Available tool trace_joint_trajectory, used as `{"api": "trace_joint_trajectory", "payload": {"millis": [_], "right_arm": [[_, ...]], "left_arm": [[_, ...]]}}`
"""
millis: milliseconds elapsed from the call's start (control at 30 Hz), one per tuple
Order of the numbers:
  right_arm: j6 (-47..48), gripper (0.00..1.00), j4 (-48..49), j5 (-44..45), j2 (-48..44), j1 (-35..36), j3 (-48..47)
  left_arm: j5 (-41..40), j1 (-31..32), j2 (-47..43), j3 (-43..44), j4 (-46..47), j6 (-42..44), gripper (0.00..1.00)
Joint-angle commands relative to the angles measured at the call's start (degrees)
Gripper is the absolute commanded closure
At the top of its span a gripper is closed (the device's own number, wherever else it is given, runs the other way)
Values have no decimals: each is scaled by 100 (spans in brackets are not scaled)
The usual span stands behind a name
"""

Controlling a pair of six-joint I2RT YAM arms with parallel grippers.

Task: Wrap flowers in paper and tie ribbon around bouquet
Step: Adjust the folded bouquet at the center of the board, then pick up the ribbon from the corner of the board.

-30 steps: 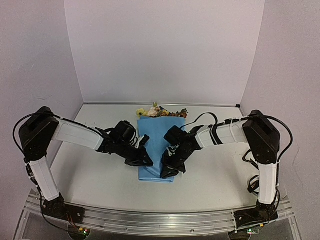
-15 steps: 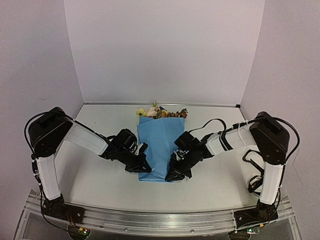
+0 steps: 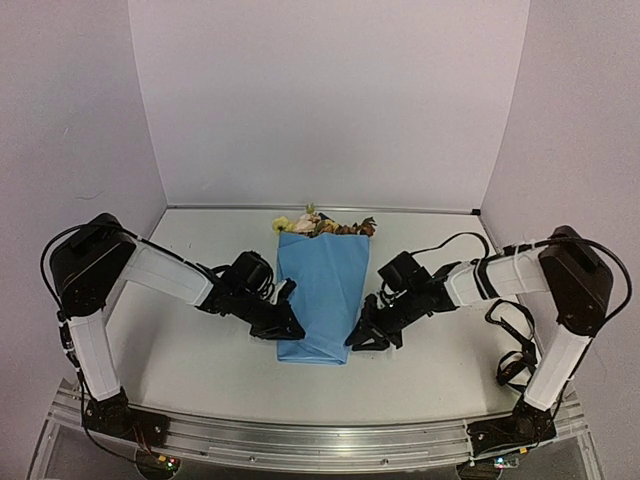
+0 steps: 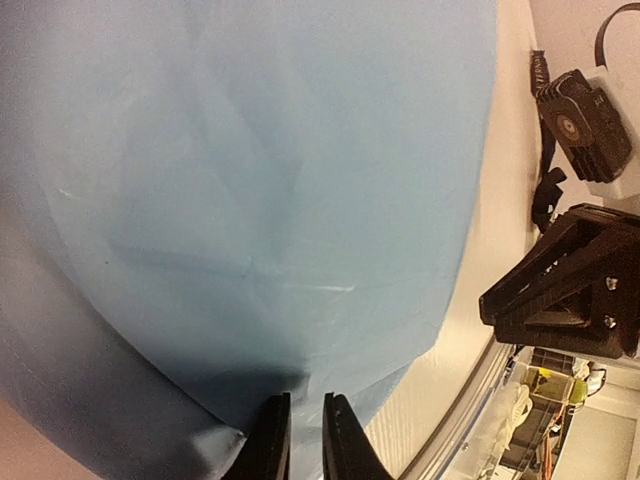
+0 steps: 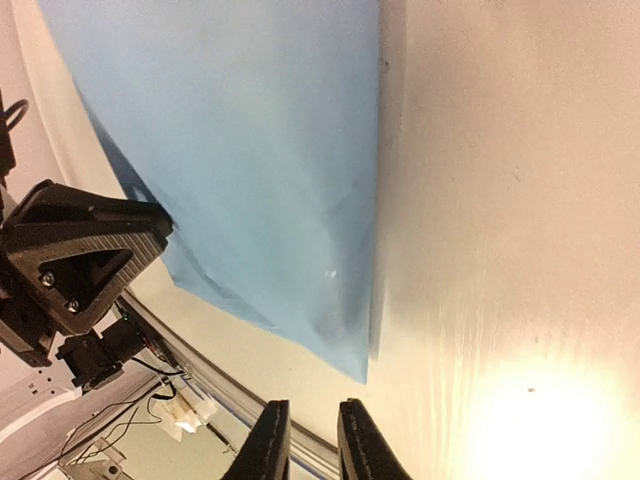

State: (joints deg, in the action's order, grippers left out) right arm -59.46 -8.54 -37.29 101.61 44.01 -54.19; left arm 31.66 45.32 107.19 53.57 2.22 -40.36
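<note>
Between the left hand and right hand the bouquet is lying on the bench. Left is nearly pressed together at its corner, pinching or not I cannot tell; right, slightly spread, is holding nothing. Releasing slowly should keep the folds flat.

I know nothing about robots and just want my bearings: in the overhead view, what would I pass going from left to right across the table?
left arm → left gripper → the paper, folded over the flowers → right gripper → right arm
</note>
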Motion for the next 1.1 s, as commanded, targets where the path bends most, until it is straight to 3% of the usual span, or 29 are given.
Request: {"api": "trace_joint_trajectory", "payload": {"millis": [0, 433, 667, 833, 1067], "right_arm": [[530, 76, -1032, 369, -823, -168, 11], [1493, 44, -3117, 1836, -1921, -1147, 319], [2542, 27, -4303, 3631, -2480, -2266, 406], [2898, 23, -4305, 3914, -2294, -3412, 257], [3053, 24, -3969, 3430, -1202, -4485, -488]], "left_arm": [[-157, -14, -588, 492, -171, 145, 83], [-315, -109, -615, 749, -187, 183, 79], [-246, -184, -493, 948, -178, 243, 75], [-140, -186, -446, 1032, -157, 280, 74], [-88, -188, -461, 968, -10, 232, 73]]}}
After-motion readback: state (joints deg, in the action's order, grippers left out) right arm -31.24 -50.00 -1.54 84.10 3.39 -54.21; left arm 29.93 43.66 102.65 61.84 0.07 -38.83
